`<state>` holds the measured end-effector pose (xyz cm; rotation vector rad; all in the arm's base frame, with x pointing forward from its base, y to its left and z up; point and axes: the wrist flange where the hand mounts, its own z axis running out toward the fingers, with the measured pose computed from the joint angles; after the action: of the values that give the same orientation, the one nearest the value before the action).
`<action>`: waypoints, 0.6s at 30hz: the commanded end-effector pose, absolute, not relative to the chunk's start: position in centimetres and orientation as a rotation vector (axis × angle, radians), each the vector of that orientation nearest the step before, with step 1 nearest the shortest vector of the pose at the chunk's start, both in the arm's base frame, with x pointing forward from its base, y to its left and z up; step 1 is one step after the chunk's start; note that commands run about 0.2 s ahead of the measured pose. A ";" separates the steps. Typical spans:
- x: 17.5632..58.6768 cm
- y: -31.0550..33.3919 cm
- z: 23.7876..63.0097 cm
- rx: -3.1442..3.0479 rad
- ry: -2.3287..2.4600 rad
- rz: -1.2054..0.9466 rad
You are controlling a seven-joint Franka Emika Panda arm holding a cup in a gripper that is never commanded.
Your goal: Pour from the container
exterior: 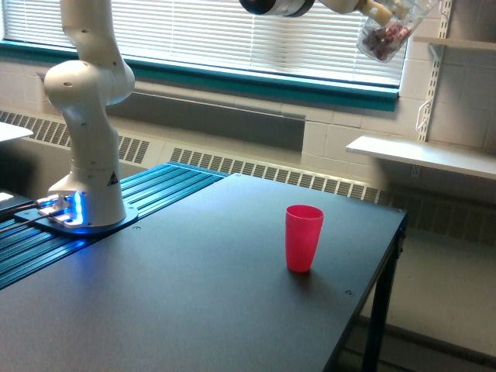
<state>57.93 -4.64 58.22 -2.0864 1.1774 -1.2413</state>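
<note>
White arm segments [85, 116] are seen at the exterior view's left, bolted to a base with blue lights; a small triangular label on it cannot be read. A pink-red tumbler [304, 237] stands upright on the dark tabletop [194, 294]. At the top right, the clear plastic cup [387, 32] is held tilted, high above the tumbler, with dark reddish pieces inside. The claw [380, 9] is cropped by the frame edge; its grip cannot be made out.
</note>
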 end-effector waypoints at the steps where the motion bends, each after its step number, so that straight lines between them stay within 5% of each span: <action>1: 58.2 -4.3 56.5 -2.105 1.319 -1.084; 18: 55.9 -3.4 54.2 -2.256 1.442 -0.944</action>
<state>57.12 -3.60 53.99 -2.2921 1.3397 -1.0027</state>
